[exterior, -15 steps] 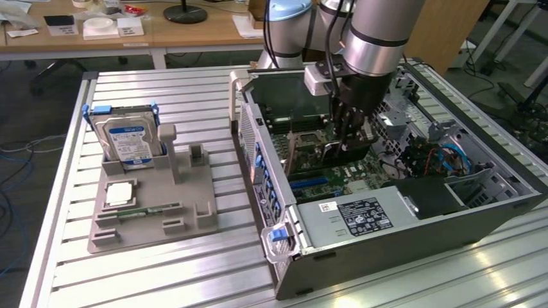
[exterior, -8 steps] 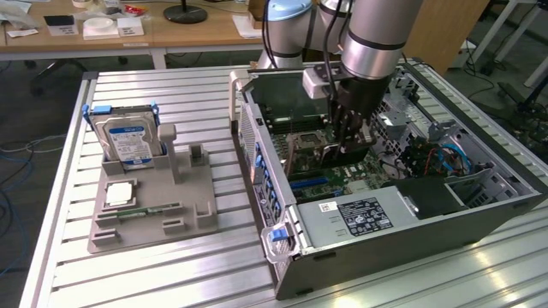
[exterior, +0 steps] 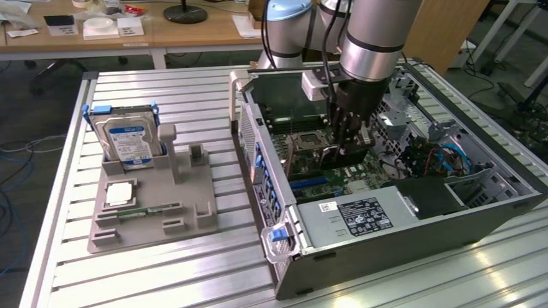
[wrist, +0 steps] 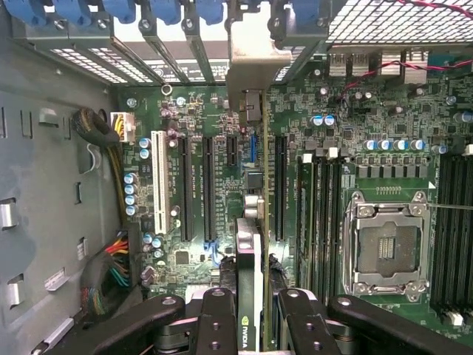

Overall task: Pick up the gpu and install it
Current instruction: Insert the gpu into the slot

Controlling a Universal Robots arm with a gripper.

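Note:
The gpu (wrist: 252,222) is a thin dark card seen edge-on, with its silver bracket toward the case's rear slot openings. My gripper (wrist: 255,314) is shut on it, one black finger (wrist: 218,322) on each side of the card. In the exterior view the gripper (exterior: 351,144) reaches down into the open computer case (exterior: 256,154), and the gpu (exterior: 347,157) hangs upright just above the motherboard (exterior: 360,173). The card stands over the expansion slots (wrist: 208,188); I cannot tell whether it touches a slot.
A grey power supply (exterior: 368,215) fills the case's near end, and cables and drive bays sit at the exterior view's right. The CPU socket (wrist: 384,248) lies beside the slots. On the table, a grey tray (exterior: 192,192) holds a hard drive (exterior: 128,141) and a RAM stick (exterior: 145,209).

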